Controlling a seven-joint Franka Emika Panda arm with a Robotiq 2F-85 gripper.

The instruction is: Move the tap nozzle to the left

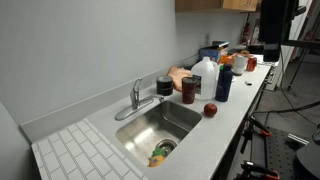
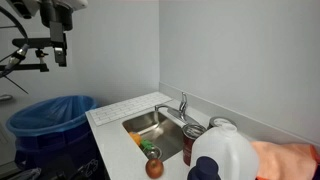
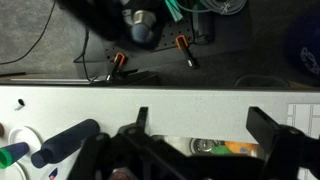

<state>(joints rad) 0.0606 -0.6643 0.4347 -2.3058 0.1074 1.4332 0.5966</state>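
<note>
Nearest in an exterior view is the sink basin (image 1: 172, 118), with a colourful scrap lying by its drain (image 1: 160, 152). The tap nozzle (image 1: 127, 110) stands at the basin's back rim, and its spout is out over the basin; same read from the opposite side (image 2: 170, 108). Past the basin on the worktop (image 1: 235, 115) are a red apple (image 1: 210, 110), then a dark jar (image 1: 190, 90), a white jug (image 1: 205, 75) and a blue bottle (image 1: 224, 83), bunched together. Farthest out is the hand (image 2: 61, 57), raised high and well apart from the basin, off the worktop's front edge past the bottles. In the wrist view the hand (image 3: 197, 128) has its fingers spread wide with nothing between them. Progress, my read: no contact with the tap, so the push itself isn't started. Left to do: travel over to the basin, come down beside the spout, and swing it left. Labels: the jar and jug carry none I can read, too small at this resolution.
</note>
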